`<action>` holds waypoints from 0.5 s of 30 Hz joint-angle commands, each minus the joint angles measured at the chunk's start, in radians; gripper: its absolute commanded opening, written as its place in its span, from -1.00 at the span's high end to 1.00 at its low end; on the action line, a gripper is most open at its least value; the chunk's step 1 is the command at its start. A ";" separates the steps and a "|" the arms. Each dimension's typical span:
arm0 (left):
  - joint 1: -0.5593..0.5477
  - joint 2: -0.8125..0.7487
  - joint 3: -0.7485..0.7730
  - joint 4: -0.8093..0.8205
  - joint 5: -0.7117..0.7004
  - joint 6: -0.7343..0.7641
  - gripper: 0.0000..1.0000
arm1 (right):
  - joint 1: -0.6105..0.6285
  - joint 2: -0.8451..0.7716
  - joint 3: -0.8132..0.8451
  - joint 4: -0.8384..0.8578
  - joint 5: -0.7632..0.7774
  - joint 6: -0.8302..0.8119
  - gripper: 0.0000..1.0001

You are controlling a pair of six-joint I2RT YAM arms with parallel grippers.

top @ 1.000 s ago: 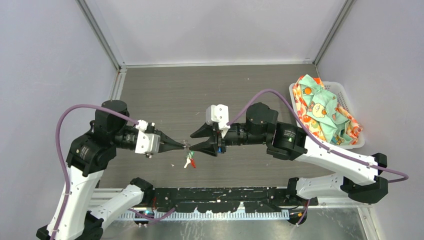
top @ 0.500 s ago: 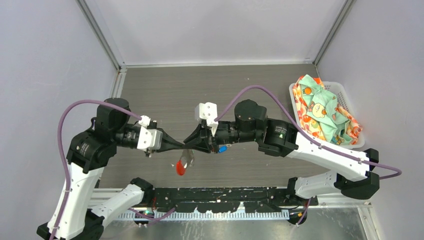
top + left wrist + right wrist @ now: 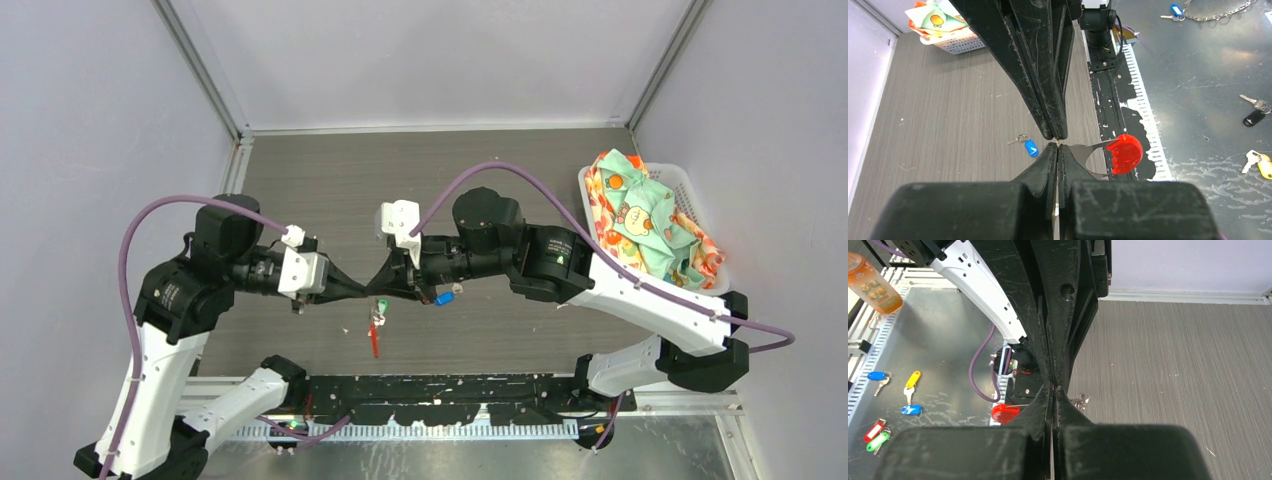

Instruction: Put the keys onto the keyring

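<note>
My left gripper (image 3: 363, 291) and right gripper (image 3: 374, 289) meet tip to tip above the front of the table, both shut. The keyring (image 3: 376, 328) sticks out toward the front from that meeting point, with a green-headed key (image 3: 382, 306) on the table below it and its red end (image 3: 375, 346) outermost. In the left wrist view my left gripper (image 3: 1058, 146) pinches thin silver metal, and the keyring's red end (image 3: 1124, 152) sticks out to the right. In the right wrist view my right gripper (image 3: 1054, 389) has the red end (image 3: 1005, 412) on one side and a silver ring (image 3: 1079, 401) on the other. A blue-headed key (image 3: 444, 297) lies on the table.
A white basket (image 3: 706, 283) full of patterned cloth (image 3: 645, 225) stands at the table's right edge. The black rail (image 3: 450, 388) runs along the front edge. Several spare keys (image 3: 908, 390) and an orange bottle (image 3: 868, 282) lie on the metal bench beyond it.
My right gripper has shut its jaws and moved left until its tip meets the left gripper's. The keyring swung and now sticks out toward the front. The blue-headed key has come further into sight under the right arm.
</note>
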 commanded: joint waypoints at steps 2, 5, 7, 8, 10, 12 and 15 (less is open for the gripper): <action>-0.001 0.000 0.046 0.004 0.012 -0.032 1.00 | 0.002 0.019 0.077 -0.108 0.027 -0.034 0.98; -0.001 -0.002 0.049 0.002 0.006 -0.033 1.00 | 0.002 0.042 0.118 -0.164 0.034 -0.048 0.92; -0.001 0.000 0.050 -0.002 0.005 -0.033 1.00 | 0.002 0.050 0.135 -0.188 0.039 -0.054 0.84; -0.001 0.000 0.051 -0.003 0.005 -0.033 0.99 | 0.002 0.052 0.140 -0.194 0.041 -0.056 0.82; -0.001 -0.002 0.051 -0.003 0.005 -0.033 1.00 | 0.002 0.052 0.148 -0.203 0.044 -0.059 0.80; -0.001 -0.004 0.051 -0.003 0.002 -0.033 1.00 | 0.001 0.055 0.157 -0.216 0.046 -0.061 0.70; -0.001 -0.007 0.048 -0.003 -0.003 -0.033 0.99 | 0.001 0.055 0.167 -0.234 0.037 -0.064 0.54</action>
